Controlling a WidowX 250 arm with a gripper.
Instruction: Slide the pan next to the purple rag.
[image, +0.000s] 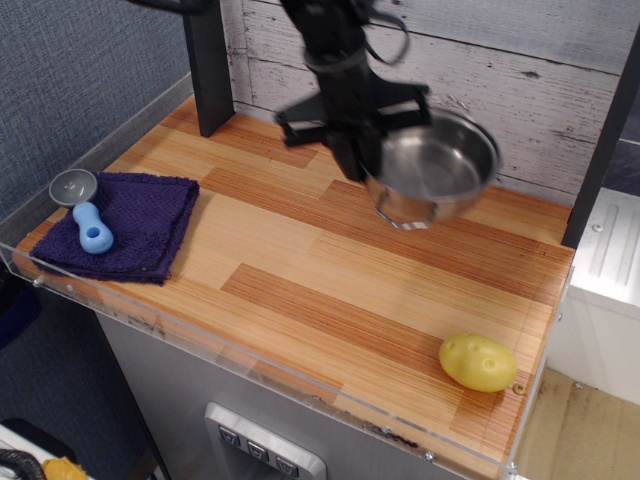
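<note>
The shiny steel pan (435, 165) hangs tilted above the table's back right, lifted clear of the wood, with one wire loop handle showing at its front. My gripper (365, 165) is shut on the pan's left rim, motion-blurred. The purple rag (125, 222) lies folded at the front left of the table, well apart from the pan.
A small grey disc on a blue handle (88, 215) lies on the rag's left part. A yellow potato (478, 362) sits at the front right corner. A dark post (207, 60) stands at the back left. A clear acrylic rim (250, 360) runs along the table's edges.
</note>
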